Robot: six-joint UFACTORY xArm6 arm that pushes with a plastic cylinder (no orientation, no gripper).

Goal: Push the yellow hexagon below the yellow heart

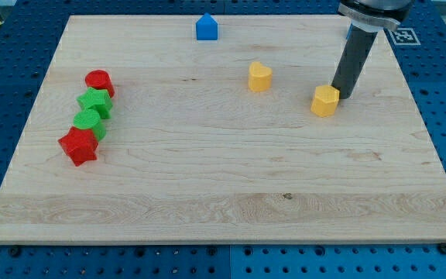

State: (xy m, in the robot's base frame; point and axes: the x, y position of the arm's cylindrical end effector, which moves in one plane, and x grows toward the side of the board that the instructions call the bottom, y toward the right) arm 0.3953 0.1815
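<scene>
Bare wooden board (223, 209) lies nearest. Yellow hexagon (325, 101) sits right of yellow heart (259, 77), not yet below it; my tip (337, 96), a plain rod without jaws, touches its right side.

My arm entered from the view's top right, only its dark lower housing showing at the frame edge. From it the straight dark rod ran down, leaning slightly toward the view's left. My tip (341, 94) rested on the table (207, 201), just beside the yellow hexagon (324, 101), at that block's upper right edge, seemingly touching it.
</scene>
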